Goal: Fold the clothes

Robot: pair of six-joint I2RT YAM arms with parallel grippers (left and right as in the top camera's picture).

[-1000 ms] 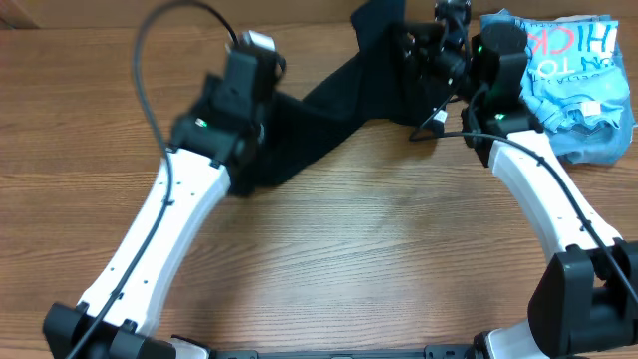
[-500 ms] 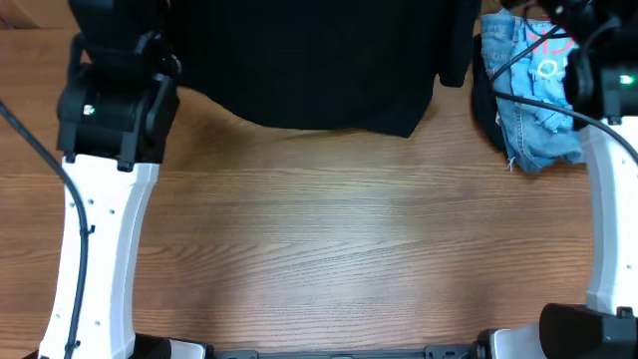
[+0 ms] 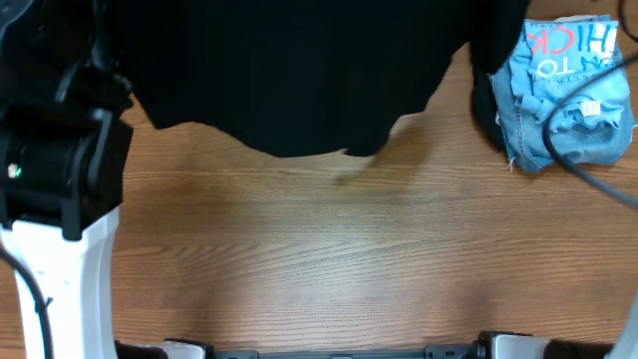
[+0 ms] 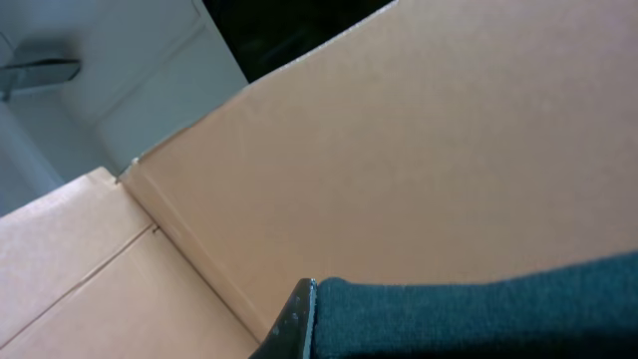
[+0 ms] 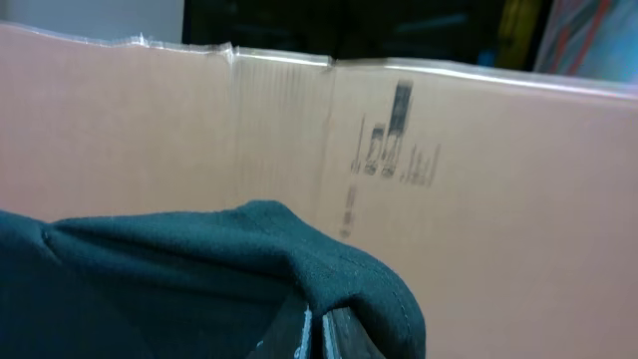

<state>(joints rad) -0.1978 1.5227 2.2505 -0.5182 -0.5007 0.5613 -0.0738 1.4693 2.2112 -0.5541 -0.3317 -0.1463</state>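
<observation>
The black T-shirt [image 3: 299,70] is stretched wide across the far half of the overhead view. Its lower hem forms an uneven curve over the wooden tabletop [image 3: 349,259], with a faint shadow just beneath it. The left arm [image 3: 60,199] rises large at the left edge, its black wrist housing just beside the shirt's left side. In the left wrist view, the left end effector [image 4: 299,324] is closed, with only one dark fingertip showing at the bottom and the shirt's edge clamped right against it. In the right wrist view, the right end effector [image 5: 317,335] is also closed, its fingertips pinched together under a fold of the same fabric, which drapes over them. Both wrist views show a cardboard wall [image 4: 449,150] behind the cloth. At the far right of the tabletop, a light blue printed shirt [image 3: 573,60] lies bunched on top of denim jeans [image 3: 528,135], apart from the black shirt. A dark cable [image 3: 588,175] crosses them.
</observation>
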